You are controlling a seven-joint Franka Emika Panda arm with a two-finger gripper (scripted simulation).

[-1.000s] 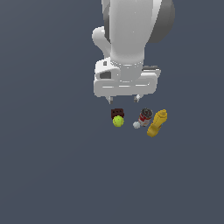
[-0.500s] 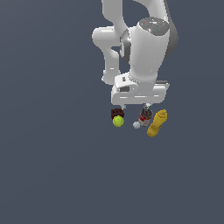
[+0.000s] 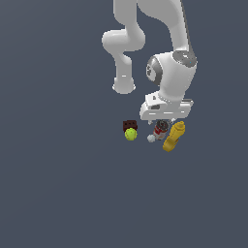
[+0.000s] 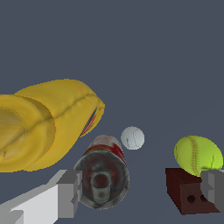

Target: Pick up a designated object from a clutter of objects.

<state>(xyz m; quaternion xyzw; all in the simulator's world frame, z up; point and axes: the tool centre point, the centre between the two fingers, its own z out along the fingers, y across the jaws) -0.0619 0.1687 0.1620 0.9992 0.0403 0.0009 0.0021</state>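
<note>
Low and centre in the wrist view, the red-white can [image 4: 102, 175] stands beside the yellow bottle [image 4: 41, 127]. It looks rigid, light, slick-sided; grip across its round wall. Fingers [image 4: 68, 192] spread apart.

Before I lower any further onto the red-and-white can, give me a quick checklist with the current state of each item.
1. Tool open: ok, its two fingers stand wide apart in the wrist view.
2. Small red-and-white tin can with dark metal lid between the fingers: not ok, it sits hard against one finger.
3. Far finger clear of clutter: not ok, it overlaps the dark brown block and yellow-green ball.
4. Yellow bottle clear of the can: cannot tell, it lies close beside it.
5. Tiny white ball out of the closing path: ok, it lies beyond the can.
</note>
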